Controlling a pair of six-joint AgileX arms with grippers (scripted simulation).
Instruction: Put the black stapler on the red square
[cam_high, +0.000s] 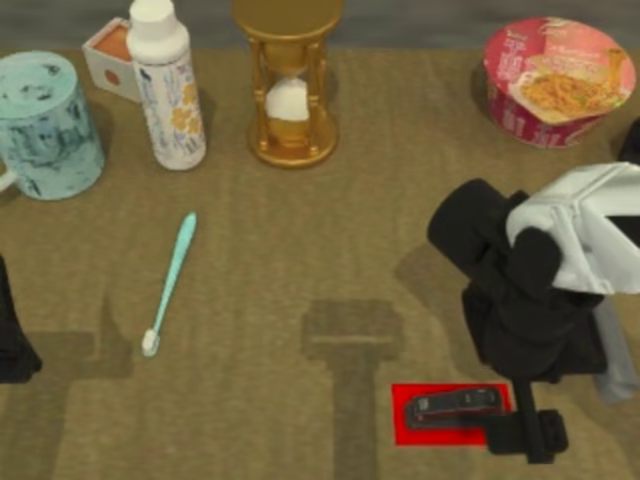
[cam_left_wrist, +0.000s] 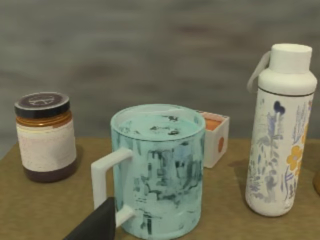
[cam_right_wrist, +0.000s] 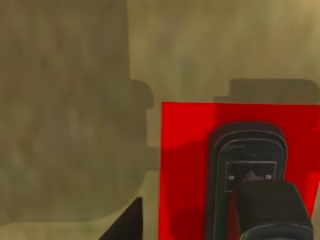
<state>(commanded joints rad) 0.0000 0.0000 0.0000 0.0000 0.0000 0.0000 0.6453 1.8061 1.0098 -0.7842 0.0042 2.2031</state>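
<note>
Right gripper (cam_high: 527, 428): nearest the top camera, low over the near-right part of the table (cam_high: 330, 250), at the right end of the black stapler; the right wrist view shows one finger (cam_right_wrist: 274, 210) over the stapler and a second dark tip off to the side above bare table, so the fingers look spread and not clenched on it, though the angle makes that hard to confirm.
Black stapler (cam_high: 452, 404): lies lengthwise on the red square, running left to right in the top view, its body inside the patch.
Red square (cam_high: 405, 433): flat on the table near the front edge, right of centre; red shows along the stapler's left end and both long sides.
Left gripper (cam_high: 12, 345): parked at the far left edge of the table; only a dark finger tip shows in its own wrist view, so whether it is spread or closed cannot be told.
Mug (cam_high: 42, 125): pale turquoise, upright at the back left, handle facing the left arm.
Bottle (cam_high: 166, 85): white with floral print, upright just right of the mug.
Small box (cam_high: 108, 58): white with orange, behind the mug and bottle.
Jar (cam_left_wrist: 45, 136): dark lid, seen only from the left wrist, beside the mug.
Hourglass (cam_high: 290, 80): gold, upright at back centre.
Noodle cup (cam_high: 555, 78): back right.
Toothbrush (cam_high: 170, 283): turquoise, lying slanted left of centre.
</note>
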